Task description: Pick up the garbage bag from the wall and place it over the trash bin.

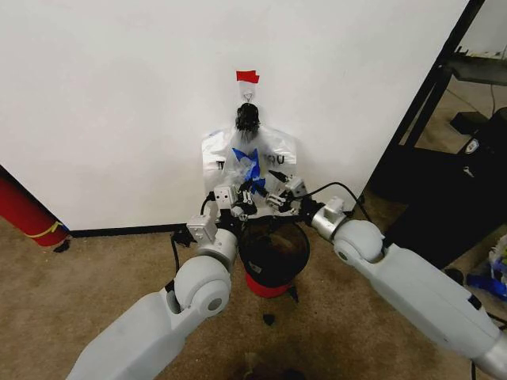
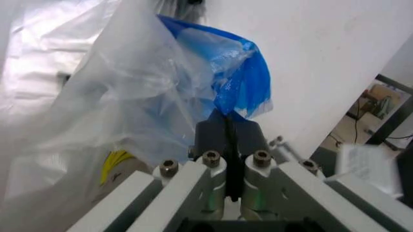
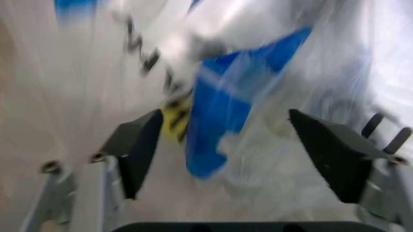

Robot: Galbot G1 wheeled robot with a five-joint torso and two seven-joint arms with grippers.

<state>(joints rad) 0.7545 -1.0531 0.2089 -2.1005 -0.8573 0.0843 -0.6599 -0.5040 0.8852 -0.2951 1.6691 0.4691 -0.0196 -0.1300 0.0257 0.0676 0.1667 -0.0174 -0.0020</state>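
1. Currently, the garbage bag (image 1: 252, 162) is seen hanging against the wall (image 1: 119, 103), suspended from a hook (image 1: 248, 96) just under a small piece of red tape (image 1: 247, 76); a dark bunched knot (image 1: 248, 118) is seen at its top.
2. The trash bin (image 1: 273, 252), black mesh with a red base, is placed on the carpeted floor (image 1: 79, 277) directly below the bag, close to the wall's black baseboard (image 1: 127, 231).
3. The left gripper (image 1: 238, 199) is raised to the bag's lower edge, above the bin's rim. In the left wrist view its jaws are pressed together, and a fold of the bag's blue patch (image 2: 242, 77) is pinched between them.
4. Thin translucent plastic is draped beside the left gripper (image 2: 227, 140), and a yellow print (image 2: 115, 164) shows through it.
5. The right gripper (image 1: 277, 194) is held just beside the left one, also at the bag's lower part.
6. In the right wrist view the jaws of the right gripper (image 3: 232, 150) are spread wide apart, and a blue strip of the bag (image 3: 223, 121) hangs between them; contact with either finger (image 3: 139, 147) cannot be told.
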